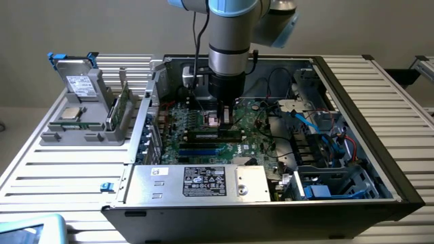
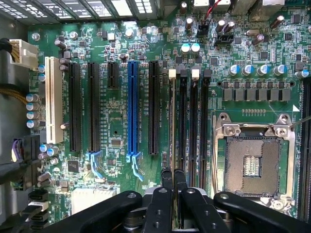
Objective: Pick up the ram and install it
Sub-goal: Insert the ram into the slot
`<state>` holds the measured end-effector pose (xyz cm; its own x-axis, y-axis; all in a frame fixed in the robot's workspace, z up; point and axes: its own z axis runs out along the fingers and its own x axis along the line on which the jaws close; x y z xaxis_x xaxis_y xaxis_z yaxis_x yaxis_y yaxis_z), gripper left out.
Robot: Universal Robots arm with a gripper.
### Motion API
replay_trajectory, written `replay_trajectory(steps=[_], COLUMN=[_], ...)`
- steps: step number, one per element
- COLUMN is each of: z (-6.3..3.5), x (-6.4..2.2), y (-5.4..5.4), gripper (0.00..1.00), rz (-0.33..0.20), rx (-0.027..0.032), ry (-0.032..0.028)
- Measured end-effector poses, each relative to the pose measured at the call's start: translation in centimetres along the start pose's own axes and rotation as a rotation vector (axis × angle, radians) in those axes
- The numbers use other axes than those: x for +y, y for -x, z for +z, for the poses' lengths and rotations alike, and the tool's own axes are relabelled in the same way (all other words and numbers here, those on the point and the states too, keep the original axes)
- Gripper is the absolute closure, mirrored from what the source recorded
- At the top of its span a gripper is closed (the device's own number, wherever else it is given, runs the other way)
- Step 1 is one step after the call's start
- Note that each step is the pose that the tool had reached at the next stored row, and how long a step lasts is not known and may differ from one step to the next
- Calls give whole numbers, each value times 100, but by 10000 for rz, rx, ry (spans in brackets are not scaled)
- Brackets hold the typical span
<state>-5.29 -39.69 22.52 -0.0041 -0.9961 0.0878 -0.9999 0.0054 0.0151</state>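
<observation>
My gripper (image 1: 227, 123) reaches down into the open computer case (image 1: 352, 101), over the green motherboard (image 2: 116, 131). Its two black fingers (image 2: 166, 187) are shut on the ram (image 2: 174, 126), a slim stick seen edge-on. The ram lies along the outermost of the black memory slots (image 2: 193, 126), one with a white end clip. In the exterior view the ram (image 1: 203, 135) shows as a dark, long strip under the fingers, level with the board. Whether it is fully seated I cannot tell.
The open processor socket (image 2: 252, 165) lies beside the memory slots, and a blue expansion slot (image 2: 132, 111) is on their other side. A grey holder (image 1: 81, 127) at the exterior view's left carries a drive (image 1: 81, 84) and a silver chip (image 1: 70, 113). The power supply (image 1: 196, 180) fills the case front.
</observation>
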Motion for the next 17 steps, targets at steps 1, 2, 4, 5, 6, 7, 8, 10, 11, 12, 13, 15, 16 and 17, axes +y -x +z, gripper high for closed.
replay_trajectory(steps=[1, 2, 4, 5, 6, 7, 8, 10, 11, 12, 13, 15, 16, 17], z=[4, 7, 8, 8, 8, 9, 9, 9, 9, 9, 9, 9, 9, 9], x=[0, 0, 0, 0, 0, 0, 0, 0, 0, 0, 1, 0, 0, 0], y=[0, 1, 1, 1, 1, 1, 1, 1, 1, 1, 1, 1, 1, 1], gripper=[87, 87, 87, 87, 87, 87, 87, 87, 87, 87, 86, 79, 79, 79], rz=[0, 0, 0, 0, 0, 0, 1, 0, 1, 0, 1, 1, 1, 1], rx=[1, 0, 2, 3, 3, 2, 1, 1, 1, 1, 0, 1, 1, 1], ry=[0, 0, 1, 1, 2, 1, 1, 1, 1, 1, 3, 1, 1, 1])
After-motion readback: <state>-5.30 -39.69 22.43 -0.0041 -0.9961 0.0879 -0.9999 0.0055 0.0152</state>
